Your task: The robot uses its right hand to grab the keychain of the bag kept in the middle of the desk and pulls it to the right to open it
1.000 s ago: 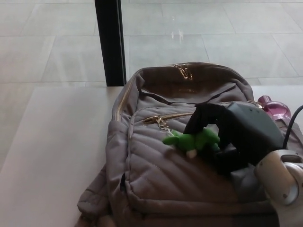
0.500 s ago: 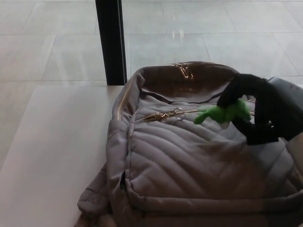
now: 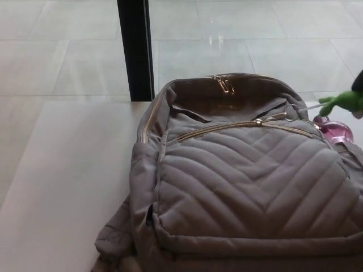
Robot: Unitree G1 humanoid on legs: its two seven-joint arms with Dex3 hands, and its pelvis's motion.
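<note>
Moved right since earlier: keychain (image 3: pixel 343 102), green, now at the frame's right edge, its cord taut to the zipper pull (image 3: pixel 278 118). Right hand (image 3: pixel 358 83) barely shows at that edge; grip can't be told. Head view: grey quilted bag (image 3: pixel 238 181) lies mid-desk (image 3: pixel 62 192). No readable writing. Pink item (image 3: pixel 334 129) at bag's right side.

Right hand (image 3: pixel 359 83) almost wholly past the right edge, green keychain (image 3: pixel 343 102) just beneath, partly cropped.
</note>
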